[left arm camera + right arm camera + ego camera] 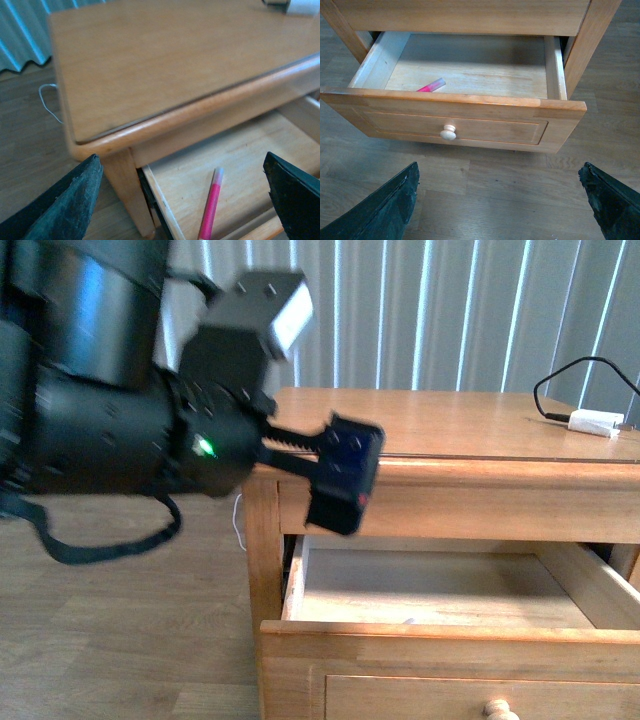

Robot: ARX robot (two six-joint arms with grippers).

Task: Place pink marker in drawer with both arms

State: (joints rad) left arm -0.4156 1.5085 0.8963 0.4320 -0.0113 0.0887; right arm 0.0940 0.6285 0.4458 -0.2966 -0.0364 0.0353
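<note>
The pink marker (431,86) lies inside the open drawer (470,101), just behind its front panel. The left fingers (70,200) are spread wide and empty over the nightstand's (165,65) corner. The right fingers (390,200) are also spread and empty, facing the knob (448,132). Placing looks done, so closing is next: push the front panel squarely inward.

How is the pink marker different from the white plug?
The pink marker is pink; the white plug is white. The marker lies inside the open drawer; the plug lies on top of the nightstand. The plug has a black cable; the marker has none. Both are small.
</note>
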